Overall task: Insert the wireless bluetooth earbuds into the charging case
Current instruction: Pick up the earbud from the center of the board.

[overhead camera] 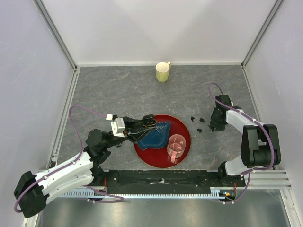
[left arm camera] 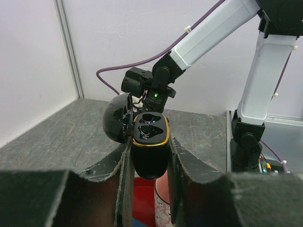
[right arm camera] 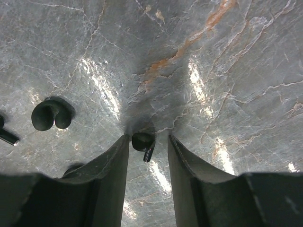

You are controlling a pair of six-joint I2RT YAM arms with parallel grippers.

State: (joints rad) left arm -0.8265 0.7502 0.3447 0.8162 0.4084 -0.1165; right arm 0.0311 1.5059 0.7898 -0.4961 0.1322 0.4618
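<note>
Near the centre of the top view, the left jaws are clamped on the case (left arm camera: 150, 131), one on each flank. The left wrist view shows it held upright with its lid swung back and its two wells facing up. Both wells look vacant, though the glossy black makes that hard to be sure of. The case hangs above the upper-left rim of the red plate (overhead camera: 185, 142), which also carries a blue item (overhead camera: 154, 135) and a pink cup (overhead camera: 176, 146).

At the middle right, the right jaws are down at the tabletop (right arm camera: 227, 71), standing partly open astride one earbud (right arm camera: 141, 140). A gap shows on each side of it, so they have hold of nothing. The bud's stem points toward the bottom of the right wrist frame. The other earbuds (overhead camera: 193, 118) lie loose on the tabletop just left of it, apart from one another. Farthest off, at top centre, stands a yellow mug (overhead camera: 163, 72), well apart from all this.

The step in hand looks like the pick of the first earbud, with none yet seated. The next move likely calls for a square pinch on the bud's rounded body so that it does not squirt out. After that come a lift, a carry leftward to the case, and a turn that sends the stem down into the matching well while the left arm holds the case steady
</note>
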